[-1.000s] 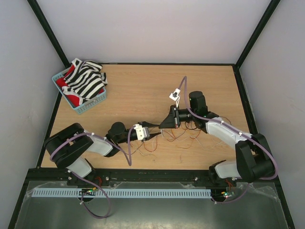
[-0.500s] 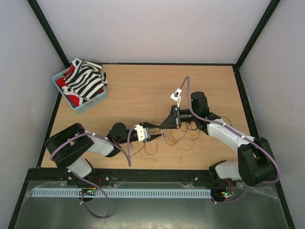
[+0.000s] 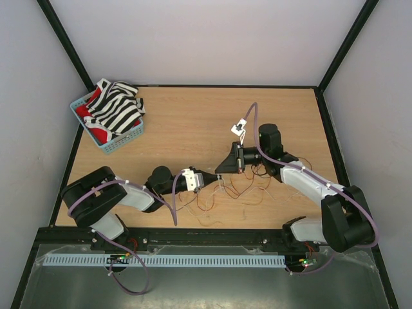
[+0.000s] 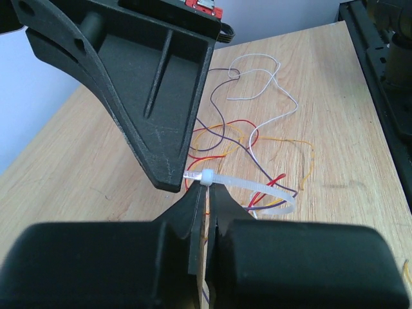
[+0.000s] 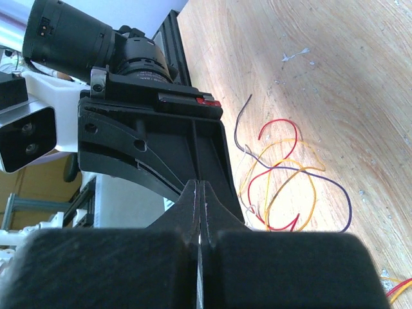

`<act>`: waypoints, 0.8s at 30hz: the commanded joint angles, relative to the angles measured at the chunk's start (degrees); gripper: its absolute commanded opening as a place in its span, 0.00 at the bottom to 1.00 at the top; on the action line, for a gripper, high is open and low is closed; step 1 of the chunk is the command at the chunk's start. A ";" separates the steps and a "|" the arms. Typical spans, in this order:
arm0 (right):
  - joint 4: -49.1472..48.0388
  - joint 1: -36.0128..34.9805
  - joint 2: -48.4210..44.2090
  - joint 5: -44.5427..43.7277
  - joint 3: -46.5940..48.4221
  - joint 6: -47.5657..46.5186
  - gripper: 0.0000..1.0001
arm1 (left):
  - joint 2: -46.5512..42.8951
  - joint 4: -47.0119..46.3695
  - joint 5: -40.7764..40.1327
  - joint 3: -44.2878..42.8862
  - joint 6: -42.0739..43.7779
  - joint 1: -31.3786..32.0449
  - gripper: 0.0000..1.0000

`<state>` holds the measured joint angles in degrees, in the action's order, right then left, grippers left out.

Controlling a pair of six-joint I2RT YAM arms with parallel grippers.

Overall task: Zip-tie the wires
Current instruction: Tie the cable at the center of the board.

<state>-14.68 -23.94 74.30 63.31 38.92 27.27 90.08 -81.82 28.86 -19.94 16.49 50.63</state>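
My left fingers (image 4: pixel 206 196) are pressed together to a bare slit. A pale strip shows in that slit, directly under the small square head of the zip tie (image 4: pixel 257 187), so I have the tie pinched there. From the head the band runs off to the right, curves round in a flat loop and comes back toward my fingertips, with red and orange strands passing through the loop. A short clear stub pokes out of the other side of the head.

My right fingers (image 5: pixel 198 193) are fully closed, tip to tip. They come in from the opposite side, and their point meets that stub. Whether they actually grip it I cannot tell.

Both pairs of fingers meet well above the middle of the table (image 3: pixel 187 122), a little toward its near edge. The wires (image 4: pixel 219 136) lie loose on the wood beneath and beyond them, a tangle of red, orange, dark purple and white curls spreading toward my right arm.

Far off at the back left corner sits a blue basket (image 3: pixel 119 145) holding a black-and-white striped cloth (image 3: pixel 116 109).
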 commanded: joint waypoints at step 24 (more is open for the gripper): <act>-3.17 0.35 10.97 -11.81 15.64 3.03 0.00 | -1.63 -2.99 -3.55 -0.15 1.93 -2.12 0.00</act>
<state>-14.63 -23.97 83.70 55.05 50.52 30.26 88.88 -83.15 21.37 -19.81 18.70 47.81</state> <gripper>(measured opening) 0.009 0.002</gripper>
